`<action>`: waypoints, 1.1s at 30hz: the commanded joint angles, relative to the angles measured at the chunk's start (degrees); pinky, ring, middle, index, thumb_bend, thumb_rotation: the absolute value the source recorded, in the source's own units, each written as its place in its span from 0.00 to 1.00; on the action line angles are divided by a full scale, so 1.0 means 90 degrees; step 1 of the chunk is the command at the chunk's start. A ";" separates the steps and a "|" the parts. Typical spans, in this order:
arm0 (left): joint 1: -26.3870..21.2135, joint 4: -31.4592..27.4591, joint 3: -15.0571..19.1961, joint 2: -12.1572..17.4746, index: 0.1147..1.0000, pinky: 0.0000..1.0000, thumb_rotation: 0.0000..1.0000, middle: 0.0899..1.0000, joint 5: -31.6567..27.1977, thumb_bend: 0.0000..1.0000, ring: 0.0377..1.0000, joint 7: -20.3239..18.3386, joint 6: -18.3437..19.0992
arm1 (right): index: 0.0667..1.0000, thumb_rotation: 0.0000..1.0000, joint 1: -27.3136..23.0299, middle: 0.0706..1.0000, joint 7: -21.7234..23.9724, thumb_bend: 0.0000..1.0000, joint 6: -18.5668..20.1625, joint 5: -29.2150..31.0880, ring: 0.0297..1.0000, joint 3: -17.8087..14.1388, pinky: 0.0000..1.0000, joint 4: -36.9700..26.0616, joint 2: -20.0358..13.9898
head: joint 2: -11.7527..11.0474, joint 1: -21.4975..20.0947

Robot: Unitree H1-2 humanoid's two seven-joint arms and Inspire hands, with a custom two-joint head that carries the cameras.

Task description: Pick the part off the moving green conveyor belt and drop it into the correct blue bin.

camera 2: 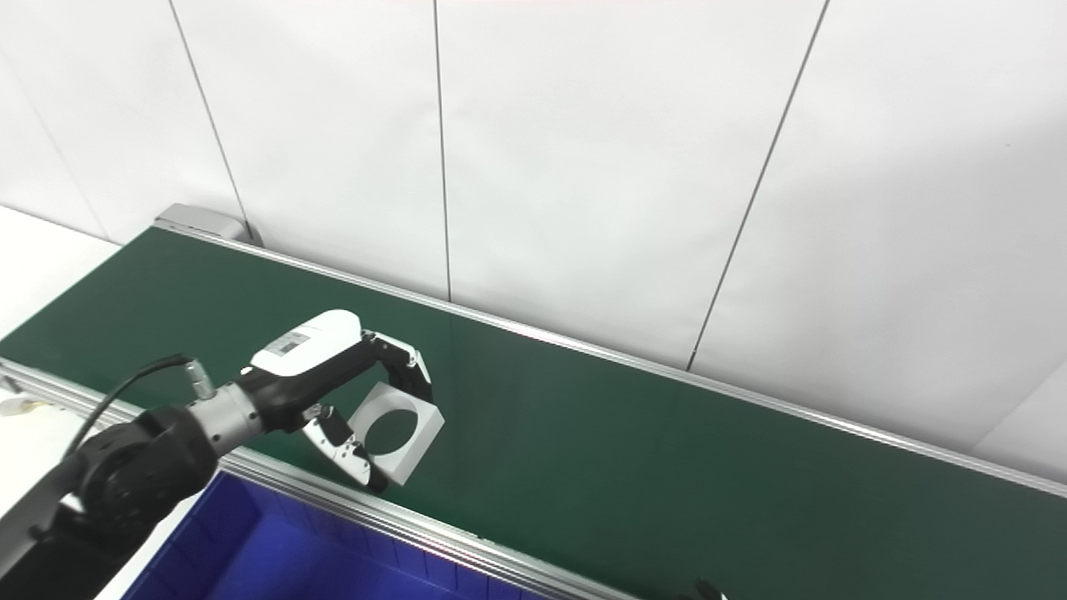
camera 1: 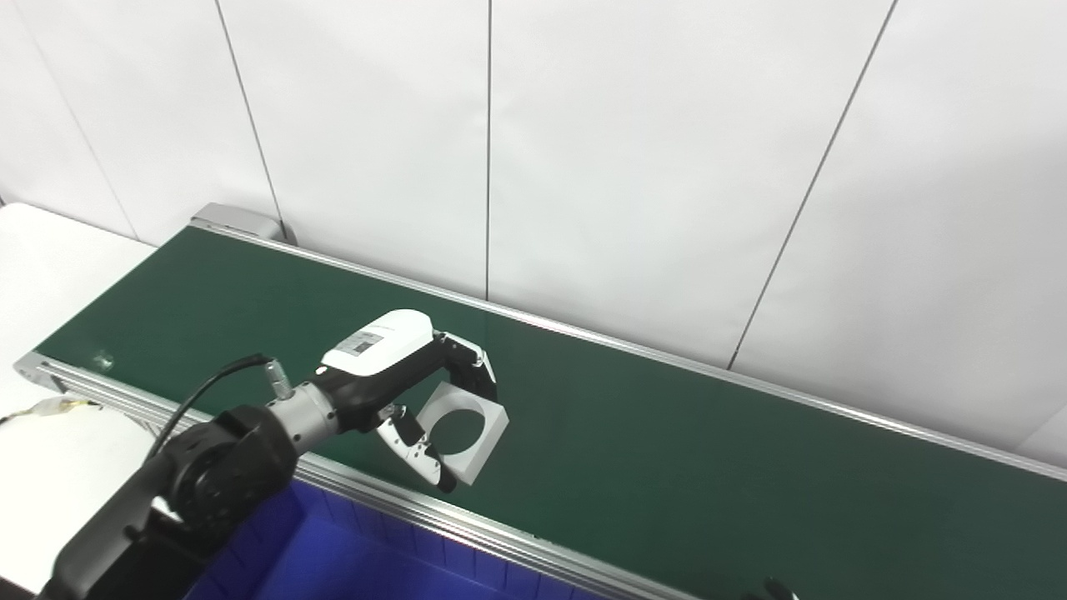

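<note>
White wall panels back a green conveyor belt. Reaching from seven o'clock, the left hand grips a white square part with a round hole above the belt; its label is unreadable.

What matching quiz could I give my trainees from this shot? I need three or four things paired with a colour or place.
Things:
1. square part
2. conveyor belt
3. bin
4. left hand

Descriptions:
A. dark green, running along the wall
B. blue, below the belt's near rail
C. white with a round hole, held between fingers and thumb
D. closed on the part, over the belt's near edge

Pairs: 1-C, 2-A, 3-B, 4-D
</note>
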 commanded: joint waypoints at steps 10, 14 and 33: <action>0.1029 -0.0577 0.0409 -0.0184 0.42 0.67 0.00 0.45 -0.0184 0.52 0.55 0.0213 -0.0186 | 0.92 0.93 0.0003 0.83 0.0073 0.72 -0.0128 0.0121 0.78 -0.0038 0.70 -0.0459 -0.0053 | 0.0464 -0.0116; 0.1221 -0.0563 0.0425 -0.0264 0.40 0.70 0.00 0.46 -0.0115 0.52 0.57 0.0182 -0.0138 | 0.91 0.92 0.0004 0.83 0.0065 0.70 0.0013 0.0124 0.78 -0.0069 0.70 -0.0626 -0.0077 | 0.0757 -0.0179; 0.1485 -0.0488 0.0223 -0.0745 0.42 0.60 0.00 0.44 0.0073 0.52 0.53 0.0116 0.0042 | 0.87 0.82 -0.0218 0.80 0.0239 0.67 0.0549 0.0670 0.75 -0.0465 0.68 -0.1180 -0.0389 | 0.1833 0.0602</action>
